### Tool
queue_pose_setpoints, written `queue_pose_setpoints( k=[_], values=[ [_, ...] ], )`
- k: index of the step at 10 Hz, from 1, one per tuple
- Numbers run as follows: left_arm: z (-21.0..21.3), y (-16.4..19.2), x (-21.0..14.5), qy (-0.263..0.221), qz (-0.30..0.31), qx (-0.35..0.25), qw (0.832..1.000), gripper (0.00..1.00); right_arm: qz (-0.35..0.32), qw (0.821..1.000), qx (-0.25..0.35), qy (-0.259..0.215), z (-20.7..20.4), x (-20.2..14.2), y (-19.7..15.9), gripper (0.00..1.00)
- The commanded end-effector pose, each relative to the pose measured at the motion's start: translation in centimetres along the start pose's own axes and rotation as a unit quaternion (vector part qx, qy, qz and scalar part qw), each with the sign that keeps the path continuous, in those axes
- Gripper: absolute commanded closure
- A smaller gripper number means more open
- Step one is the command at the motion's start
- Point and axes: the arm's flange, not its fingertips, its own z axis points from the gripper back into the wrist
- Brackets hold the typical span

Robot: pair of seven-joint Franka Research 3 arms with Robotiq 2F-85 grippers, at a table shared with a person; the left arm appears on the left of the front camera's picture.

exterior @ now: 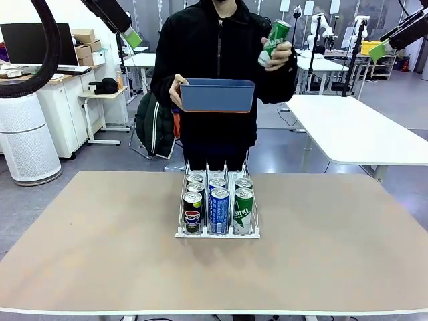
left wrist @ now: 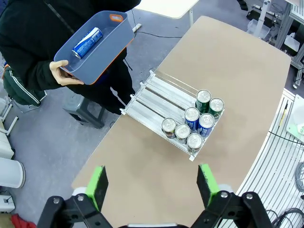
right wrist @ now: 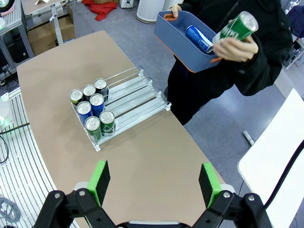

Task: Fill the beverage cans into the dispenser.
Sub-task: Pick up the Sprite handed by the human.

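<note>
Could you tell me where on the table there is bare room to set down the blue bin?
The table is bare to both sides of the dispenser and in the strip between it and the robot's edge. Crowded: the dispenser's robot-side end, where seven cans stand packed; its lanes at the far end are empty but narrow.

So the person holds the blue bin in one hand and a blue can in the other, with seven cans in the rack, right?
Not quite. The right wrist view shows the can in the raised hand is green, not blue. The rest holds: the other hand grips the blue bin and seven cans stand in the rack.
</note>
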Motion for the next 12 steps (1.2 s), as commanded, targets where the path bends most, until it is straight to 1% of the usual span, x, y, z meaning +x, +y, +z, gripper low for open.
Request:
queue_pose_setpoints(
  k=[1,12],
  values=[
    [-0.05,0.03,0.04,-0.002,0.0,-0.006,1.0,0.0,0.0,1.0,0.0,0.0,-0.07,0.01,0.06,0.0],
    [-0.05,0.03,0.04,-0.002,0.0,-0.006,1.0,0.0,0.0,1.0,0.0,0.0,-0.07,0.01,0.06,0.0]
  ],
)
